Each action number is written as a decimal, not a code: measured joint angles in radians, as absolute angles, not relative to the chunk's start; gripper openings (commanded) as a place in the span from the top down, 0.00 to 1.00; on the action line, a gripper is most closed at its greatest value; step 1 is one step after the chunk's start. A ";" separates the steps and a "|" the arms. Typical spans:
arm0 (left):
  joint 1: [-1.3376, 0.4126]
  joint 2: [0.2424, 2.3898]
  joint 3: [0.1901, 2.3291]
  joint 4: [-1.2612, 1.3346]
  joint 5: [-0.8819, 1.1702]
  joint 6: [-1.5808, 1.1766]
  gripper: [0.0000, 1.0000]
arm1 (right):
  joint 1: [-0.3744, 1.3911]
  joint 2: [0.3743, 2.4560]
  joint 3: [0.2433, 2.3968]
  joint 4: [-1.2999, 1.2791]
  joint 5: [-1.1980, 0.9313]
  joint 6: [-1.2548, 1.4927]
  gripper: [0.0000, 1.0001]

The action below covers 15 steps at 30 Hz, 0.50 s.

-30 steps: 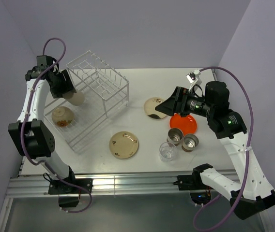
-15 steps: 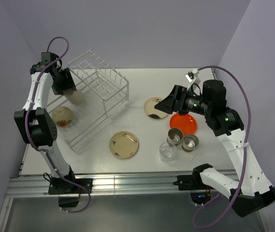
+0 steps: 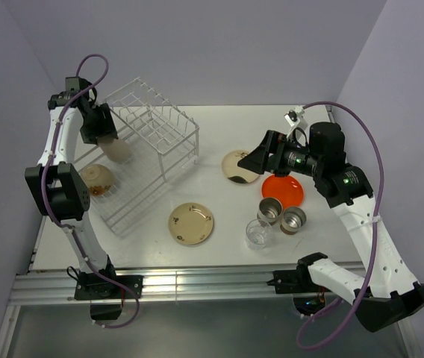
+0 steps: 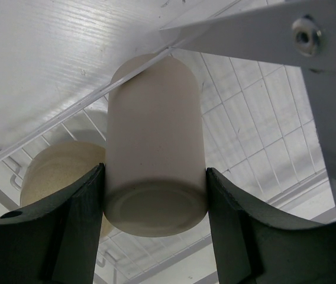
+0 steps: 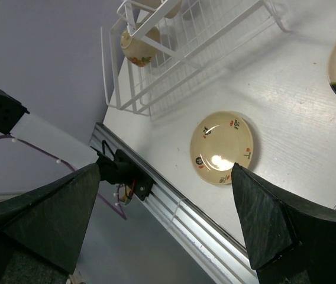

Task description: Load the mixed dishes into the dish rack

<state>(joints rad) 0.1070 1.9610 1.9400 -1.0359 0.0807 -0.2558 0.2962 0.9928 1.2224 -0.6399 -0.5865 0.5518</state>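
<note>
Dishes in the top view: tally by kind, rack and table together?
Cream plates: 2
Orange plate: 1
Metal cups: 2
Clear glass: 1
Tall beige cup: 1
Bowl: 1
Total: 8

- The left arm [image 3: 51, 149] rises from its base along the left edge, folds at the elbow and reaches to the far left corner, wrist tipped downward.
- The left gripper [image 3: 106, 138] is clamped on a tall beige cup [image 4: 155, 148], with one dark finger [image 4: 76, 228] pressed to each side.
- The right arm [image 3: 372, 239] swings out right, climbs, then bends back toward the middle.
- The right gripper [image 3: 251, 160] points left and down, jaws spread wide, holding nothing.
</note>
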 measured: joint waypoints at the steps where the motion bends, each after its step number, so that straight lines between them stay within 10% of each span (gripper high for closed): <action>1: 0.107 1.961 1.940 -1.036 0.080 -0.255 0.46 | 0.296 0.994 1.222 -0.640 -0.586 0.552 0.00; 15: 0.107 1.961 1.940 -0.995 0.081 -0.246 0.11 | 0.339 0.998 1.211 -0.696 -0.399 0.550 0.00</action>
<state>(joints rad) 0.1070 1.9610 1.9396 -0.9951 0.0807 -0.2459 0.3389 0.9977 1.2110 -0.6964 -0.3992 0.5495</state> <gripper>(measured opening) 0.872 0.995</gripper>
